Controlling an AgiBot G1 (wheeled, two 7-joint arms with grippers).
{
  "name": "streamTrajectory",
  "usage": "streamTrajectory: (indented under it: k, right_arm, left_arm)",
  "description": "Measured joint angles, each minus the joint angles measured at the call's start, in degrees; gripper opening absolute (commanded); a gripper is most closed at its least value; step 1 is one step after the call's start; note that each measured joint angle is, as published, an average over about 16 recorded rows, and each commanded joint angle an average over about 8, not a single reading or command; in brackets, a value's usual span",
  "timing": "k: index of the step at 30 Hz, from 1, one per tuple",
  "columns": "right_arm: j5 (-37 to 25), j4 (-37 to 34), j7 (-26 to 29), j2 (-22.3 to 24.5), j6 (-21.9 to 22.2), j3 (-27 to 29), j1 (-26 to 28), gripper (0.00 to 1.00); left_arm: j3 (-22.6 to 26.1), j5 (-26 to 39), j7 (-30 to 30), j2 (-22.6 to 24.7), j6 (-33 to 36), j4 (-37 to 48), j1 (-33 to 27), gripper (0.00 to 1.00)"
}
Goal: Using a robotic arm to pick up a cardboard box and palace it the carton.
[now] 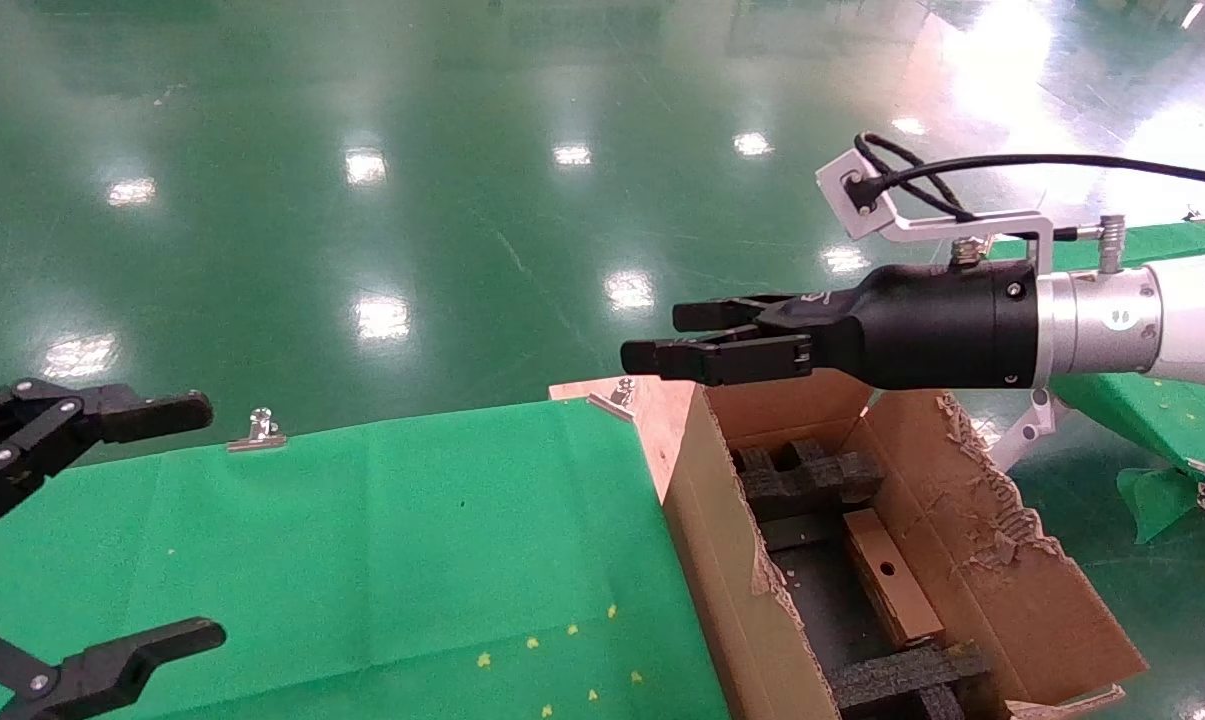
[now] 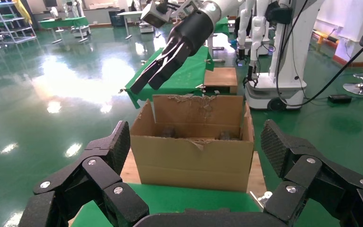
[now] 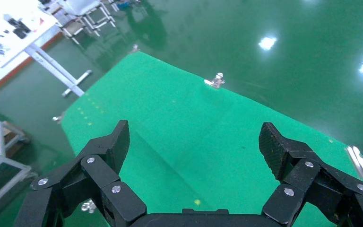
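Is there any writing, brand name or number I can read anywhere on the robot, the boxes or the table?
None can be read.
right gripper: a pale embossed mark on its black body, too small to make out.
cardboard box: plain brown, no print visible.
carton: plain, torn flaps, no label showing.
green table cover: only yellow specks, no text.

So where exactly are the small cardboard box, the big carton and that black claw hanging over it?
cardboard box (image 1: 890, 575): head view, on its top face, lying inside the carton.
carton (image 2: 194, 161): left wrist view, on its front outer wall.
right gripper (image 1: 662, 340): head view, between its open fingertips, above the carton.
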Motion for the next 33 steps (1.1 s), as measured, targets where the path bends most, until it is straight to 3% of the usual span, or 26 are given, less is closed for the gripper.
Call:
streamTrajectory:
  k: [11, 33]
  right_arm:
    - [-1.74, 1.71, -1.03, -0.60, -1.36, 6.31, -3.99, 1.00]
    - [-9.69, 10.02, -5.86, -3.10, -7.87, 34.70, -21.19, 1.00]
  left_arm:
    - [0.02, -0.01, 0.01, 0.00, 0.00, 0.02, -0.01, 1.00]
    - [0.08, -0.06, 0.05, -0.02, -0.02, 0.04, -0.04, 1.00]
